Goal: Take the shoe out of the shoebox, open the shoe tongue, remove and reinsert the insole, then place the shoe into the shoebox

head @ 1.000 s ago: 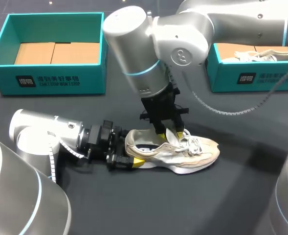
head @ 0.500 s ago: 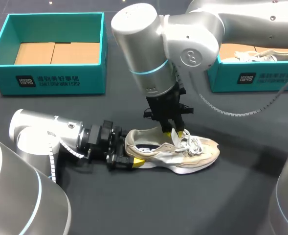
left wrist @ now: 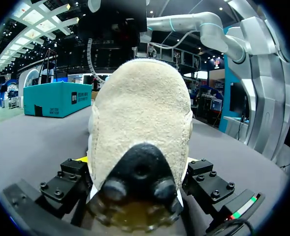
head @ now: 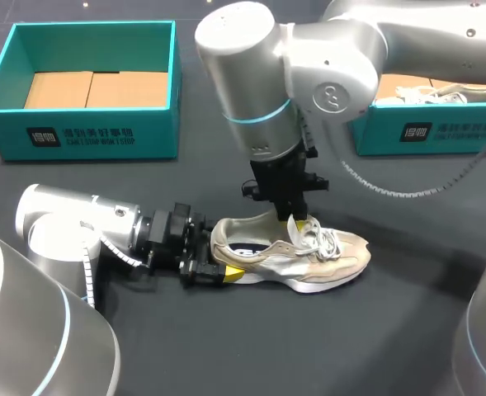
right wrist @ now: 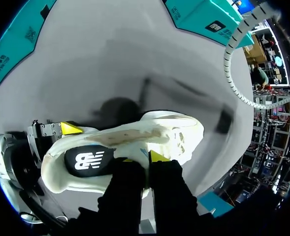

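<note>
Shoe out on counter, gripped by both tools.
Heel is clamped from two sides by left tool, its fingers spread wide. Tongue is pinched between the nearly closed fingers of right tool. Teal shoebox is set well apart.

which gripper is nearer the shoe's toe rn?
Right. The right gripper pinches the tongue at mid-shoe, a short way behind the toe. The left gripper clamps the heel, the end farthest from the toe.
</note>
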`<action>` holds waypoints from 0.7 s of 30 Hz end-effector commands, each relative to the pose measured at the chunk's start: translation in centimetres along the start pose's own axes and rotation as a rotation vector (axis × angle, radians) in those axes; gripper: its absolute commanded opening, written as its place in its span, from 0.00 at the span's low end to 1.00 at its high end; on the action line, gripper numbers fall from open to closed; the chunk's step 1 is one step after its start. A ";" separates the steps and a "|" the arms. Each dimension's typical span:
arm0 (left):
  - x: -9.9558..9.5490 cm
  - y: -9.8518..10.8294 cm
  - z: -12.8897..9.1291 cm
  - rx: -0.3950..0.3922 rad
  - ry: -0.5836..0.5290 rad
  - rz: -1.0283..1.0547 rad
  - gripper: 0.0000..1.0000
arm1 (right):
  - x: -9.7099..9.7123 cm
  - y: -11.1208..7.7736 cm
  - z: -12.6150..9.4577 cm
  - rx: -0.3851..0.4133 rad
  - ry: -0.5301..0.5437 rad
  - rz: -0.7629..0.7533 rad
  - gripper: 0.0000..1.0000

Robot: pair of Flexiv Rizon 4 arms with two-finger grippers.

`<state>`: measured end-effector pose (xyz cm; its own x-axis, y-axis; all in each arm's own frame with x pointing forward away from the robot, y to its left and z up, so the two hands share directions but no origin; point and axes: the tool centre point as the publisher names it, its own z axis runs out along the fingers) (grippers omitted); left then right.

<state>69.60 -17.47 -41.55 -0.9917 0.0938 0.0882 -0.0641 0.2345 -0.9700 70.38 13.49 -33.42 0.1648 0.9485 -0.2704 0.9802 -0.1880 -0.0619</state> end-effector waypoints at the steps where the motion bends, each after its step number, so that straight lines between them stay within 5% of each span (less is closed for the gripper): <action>1: 0.2 0.0 0.0 -0.003 0.000 0.000 0.00 | -3.7 -0.1 0.0 -0.010 0.160 -0.012 0.00; 7: 0.2 0.0 0.0 -0.003 0.000 0.000 0.00 | -6.1 0.1 0.4 -0.008 0.311 -0.043 0.00; 21: 0.2 0.0 0.0 -0.003 0.000 0.000 0.00 | -6.1 0.1 0.4 -0.008 0.311 -0.043 0.00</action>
<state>69.60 -17.49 -41.53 -0.9917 0.0939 0.0882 -0.0640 0.2345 -0.9700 69.65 8.18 -31.99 0.1428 0.9893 -0.0291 0.9876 -0.1444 -0.0623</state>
